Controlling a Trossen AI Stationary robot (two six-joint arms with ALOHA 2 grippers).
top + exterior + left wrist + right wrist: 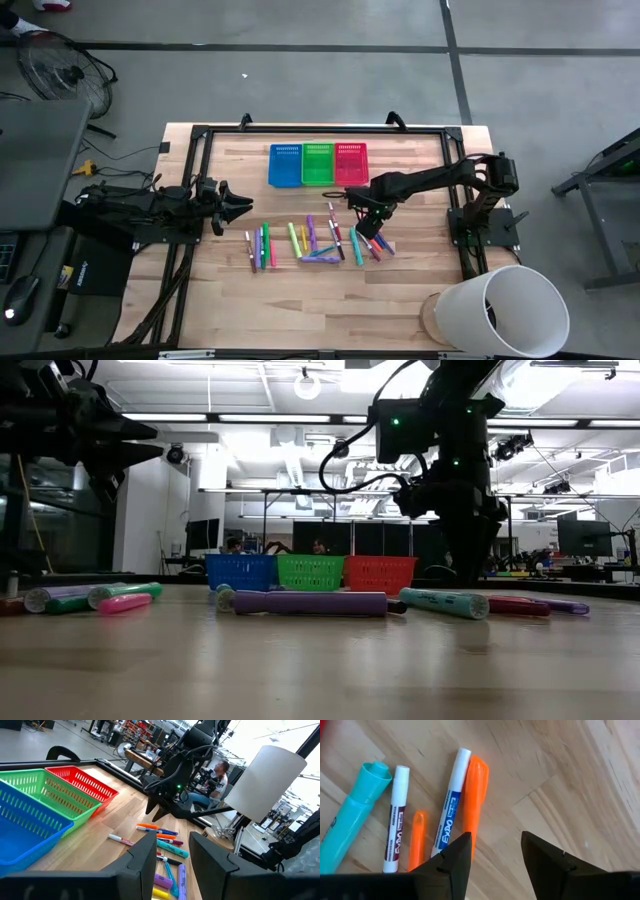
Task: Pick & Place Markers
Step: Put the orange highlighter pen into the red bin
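Note:
Several markers (310, 240) in mixed colours lie flat in a loose row on the wooden table. My right gripper (368, 228) hangs over the right end of that row, pointing down, open. In the right wrist view its fingers (495, 862) stand over bare wood, just beside an orange marker (472, 795) and a blue-labelled white marker (451, 805), touching neither. My left gripper (225, 200) waits at the table's left side, level and open (172, 862).
Blue (285, 165), green (318, 163) and red (351, 162) mesh baskets stand side by side at the far edge. A big white cylinder (505, 310) stands at the near right corner. A teal highlighter (350, 815) lies among the markers under the right gripper.

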